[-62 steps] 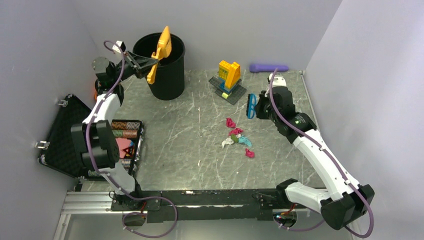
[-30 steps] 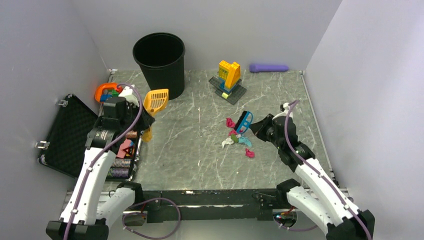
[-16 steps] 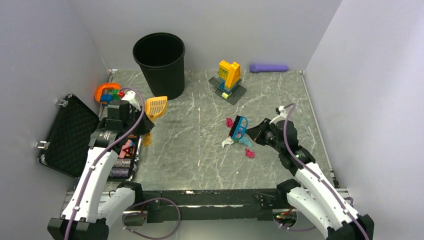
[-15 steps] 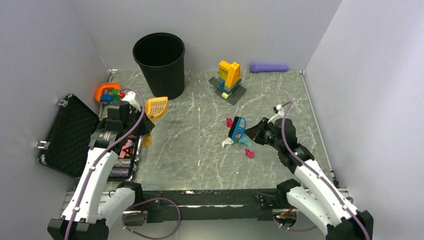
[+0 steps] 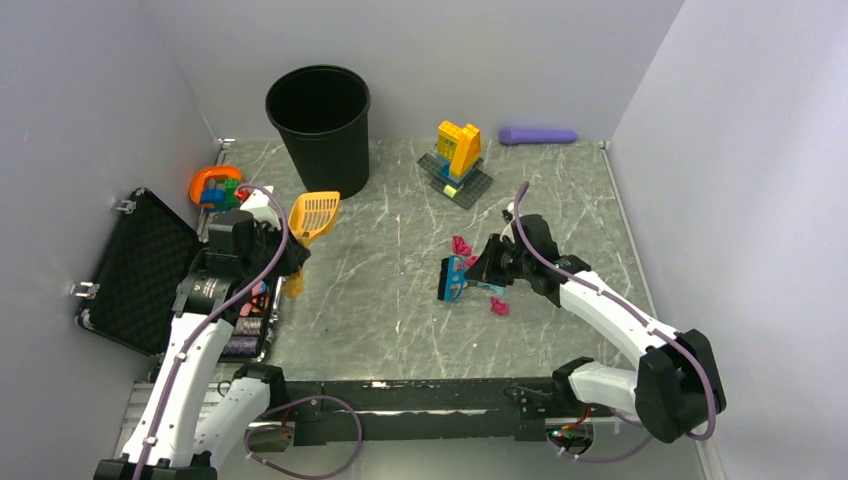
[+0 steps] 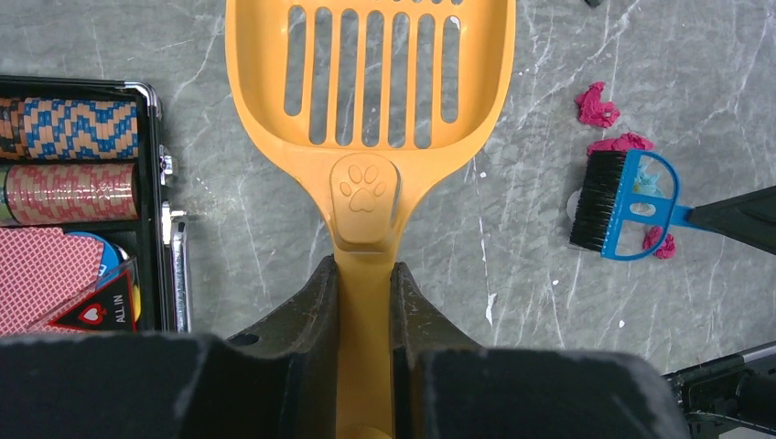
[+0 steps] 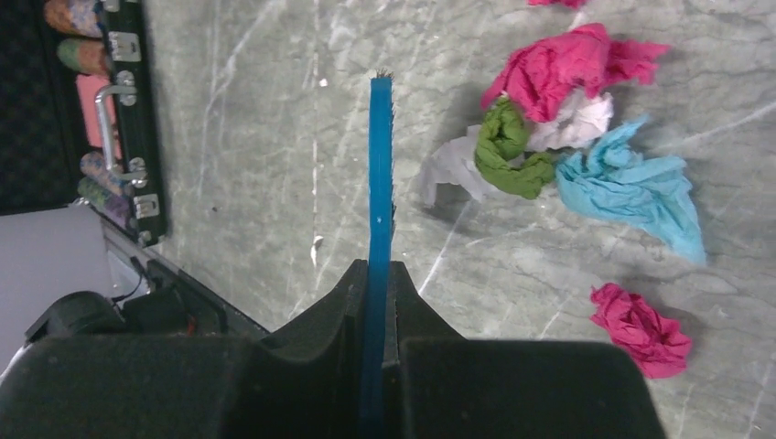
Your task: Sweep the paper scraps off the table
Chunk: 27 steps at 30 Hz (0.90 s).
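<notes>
The paper scraps point(image 5: 497, 306) lie in a small cluster right of the middle of the table point(image 5: 400, 320). Up close I see magenta point(image 7: 567, 69), green point(image 7: 508, 146), white, teal point(image 7: 631, 187) and a lone magenta wad point(image 7: 641, 329). My right gripper point(image 5: 482, 268) point(image 7: 379, 271) is shut on a blue brush point(image 5: 452, 278) point(image 7: 380, 165), which stands just left of the pile. Over the table's left side my left gripper point(image 5: 278, 250) point(image 6: 365, 274) is shut on the handle of an orange slotted scoop point(image 5: 313, 215) point(image 6: 366, 91). The brush point(image 6: 622, 206) and scraps point(image 6: 597, 103) also show in the left wrist view.
A black bin point(image 5: 320, 125) stands at the back left. An open black case point(image 5: 140, 275) of poker chips lies along the left edge. A yellow-and-blue brick build point(image 5: 457, 155) and a purple cylinder point(image 5: 538, 134) sit at the back. Pale walls enclose the table.
My left arm brought the scoop down from the bin to the table's left side. My right arm swung the brush from right of the scraps to their left side.
</notes>
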### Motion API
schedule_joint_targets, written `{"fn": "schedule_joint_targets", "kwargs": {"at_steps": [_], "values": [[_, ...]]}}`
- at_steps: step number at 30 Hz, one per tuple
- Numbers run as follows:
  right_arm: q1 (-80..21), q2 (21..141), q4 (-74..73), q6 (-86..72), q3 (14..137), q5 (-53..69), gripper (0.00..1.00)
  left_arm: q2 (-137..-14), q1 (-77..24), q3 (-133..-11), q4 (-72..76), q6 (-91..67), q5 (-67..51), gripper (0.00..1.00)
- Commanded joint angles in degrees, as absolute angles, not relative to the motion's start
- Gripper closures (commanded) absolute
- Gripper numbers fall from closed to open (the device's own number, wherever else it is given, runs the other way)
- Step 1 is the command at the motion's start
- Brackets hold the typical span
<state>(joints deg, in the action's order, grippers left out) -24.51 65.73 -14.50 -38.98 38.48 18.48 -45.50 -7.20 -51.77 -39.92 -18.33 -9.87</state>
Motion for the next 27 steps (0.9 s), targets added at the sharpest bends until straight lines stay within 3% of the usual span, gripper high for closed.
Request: {"fn": "schedule_joint_targets", "kwargs": {"at_steps": [1,8,14,19,27], "values": [[-24.69,66.91,-18.36,-39.36,42.74,12.89,1.0,-45.38,-7.03,-51.77,-37.14,-16.25,-11.93,1.0],[-24.68,63.83,-30.84,-39.72,46.8,-1.85,1.0,-46.54,-7.03,-52.25,-37.79,-16.36,-11.66,1.0],[-24.57,57.35,-32.88,-37.72,49.6,-4.72,1.0,-46.25,-7.03,-52.03,-37.53,-17.03,-10.33,1.0],[-24.6,57.46,-27.71,-38.38,51.06,-2.84,1.0,-47.15,-7.03,-52.35,-38.07,-17.05,-11.7,1.0],[-24.65,67.06,-11.21,-49.99,51.15,1.85,1.0,-45.27,-6.99,-51.03,-36.91,-17.7,-11.58,1.0]]}}
